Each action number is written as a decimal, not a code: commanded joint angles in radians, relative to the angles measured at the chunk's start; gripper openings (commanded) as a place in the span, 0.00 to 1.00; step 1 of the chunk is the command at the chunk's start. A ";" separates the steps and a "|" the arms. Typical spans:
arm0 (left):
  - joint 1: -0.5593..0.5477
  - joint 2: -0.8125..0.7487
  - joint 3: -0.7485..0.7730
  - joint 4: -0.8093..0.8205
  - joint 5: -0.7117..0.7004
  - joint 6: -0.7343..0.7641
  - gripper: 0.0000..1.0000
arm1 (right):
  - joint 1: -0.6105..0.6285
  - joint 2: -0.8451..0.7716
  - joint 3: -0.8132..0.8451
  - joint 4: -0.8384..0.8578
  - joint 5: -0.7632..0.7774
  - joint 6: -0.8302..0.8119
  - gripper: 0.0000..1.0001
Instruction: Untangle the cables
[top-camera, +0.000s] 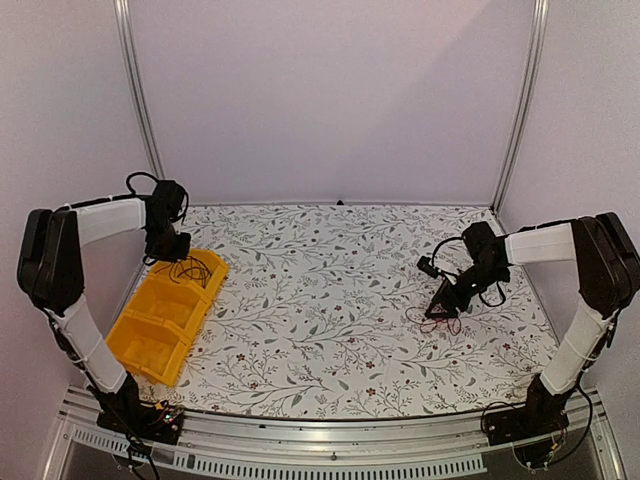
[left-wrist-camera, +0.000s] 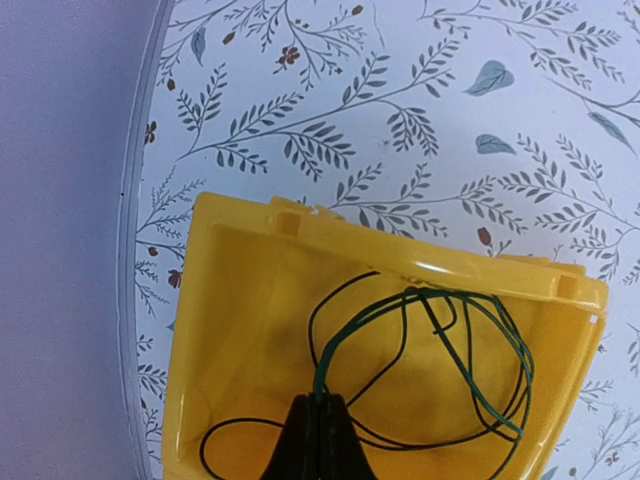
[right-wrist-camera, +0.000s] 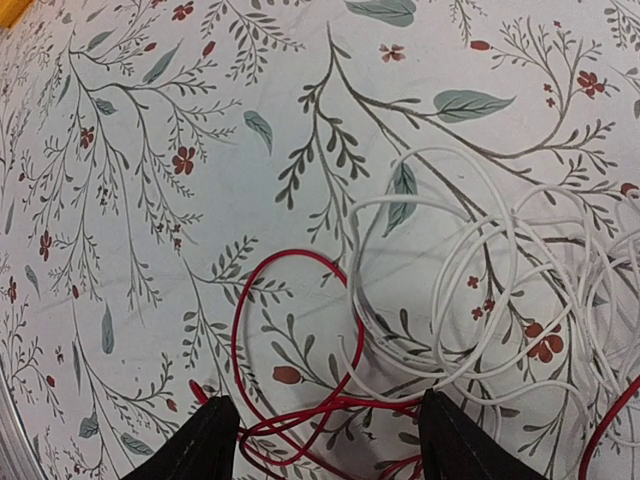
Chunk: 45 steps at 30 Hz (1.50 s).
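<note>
My left gripper (left-wrist-camera: 320, 400) is shut on a thin green cable (left-wrist-camera: 470, 350) and hangs over the far compartment of the yellow bin (left-wrist-camera: 240, 290). A thin black cable (left-wrist-camera: 330, 300) lies looped in that compartment with it. In the top view the left gripper (top-camera: 172, 255) is above the bin (top-camera: 150, 335). My right gripper (right-wrist-camera: 325, 440) is open, low over a red cable (right-wrist-camera: 300, 262) tangled with white cable loops (right-wrist-camera: 480, 290) on the table. In the top view the right gripper (top-camera: 440, 310) is over the red loops (top-camera: 440, 322).
The yellow bin has three compartments and lies along the table's left side. The table has a floral-patterned cover (top-camera: 330, 300). Metal frame posts (top-camera: 135, 90) stand at the back corners. A metal rail (top-camera: 330, 435) runs along the near edge.
</note>
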 joint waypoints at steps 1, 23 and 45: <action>0.010 0.060 -0.038 0.058 -0.002 0.014 0.00 | 0.004 0.027 0.020 -0.005 0.013 -0.006 0.66; -0.017 -0.219 -0.070 -0.073 0.006 -0.091 0.43 | 0.004 -0.004 0.033 -0.008 -0.035 0.016 0.66; -0.005 -0.126 -0.176 0.026 0.185 -0.004 0.19 | 0.005 0.001 0.030 -0.014 -0.030 0.013 0.67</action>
